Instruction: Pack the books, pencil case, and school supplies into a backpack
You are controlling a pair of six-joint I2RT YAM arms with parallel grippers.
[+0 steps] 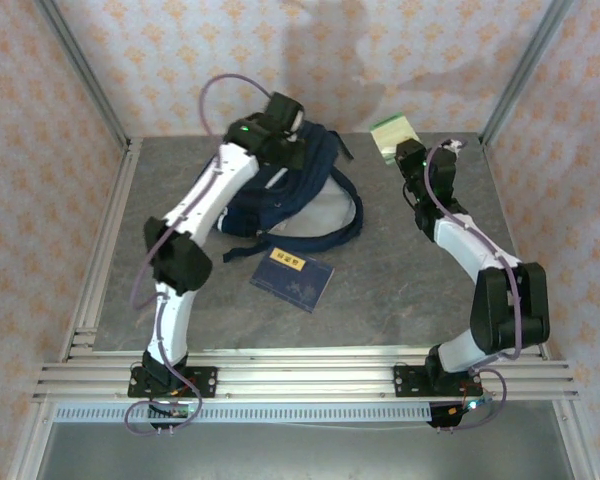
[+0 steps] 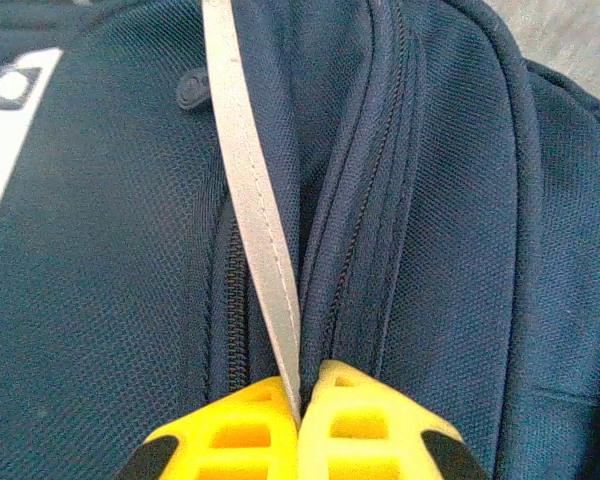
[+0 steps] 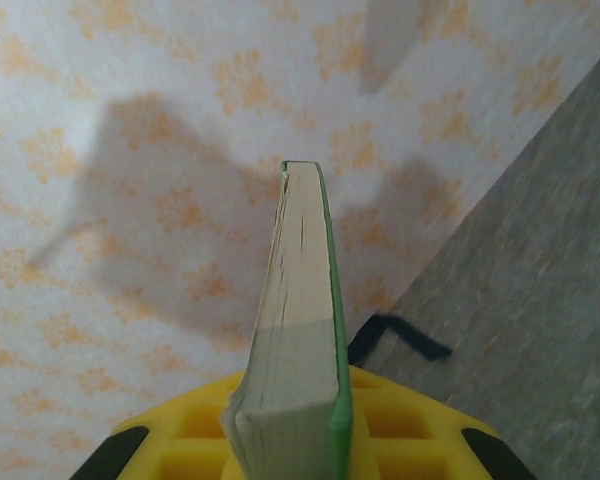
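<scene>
The left gripper (image 2: 300, 400) is pinched fully together on a pale grey strap (image 2: 248, 180), which runs away from its tips along the zip of the navy backpack (image 2: 100, 260) lying right beneath it. A navy book (image 1: 292, 278) lies flat on the table (image 1: 400, 300) between the arms, nearer the bases than either gripper. The right gripper (image 3: 290, 420) is clamped narrowly on the green-covered book (image 3: 302, 270), which stands edge-on out of its fingers, pointing toward the patterned wall (image 3: 130, 100).
</scene>
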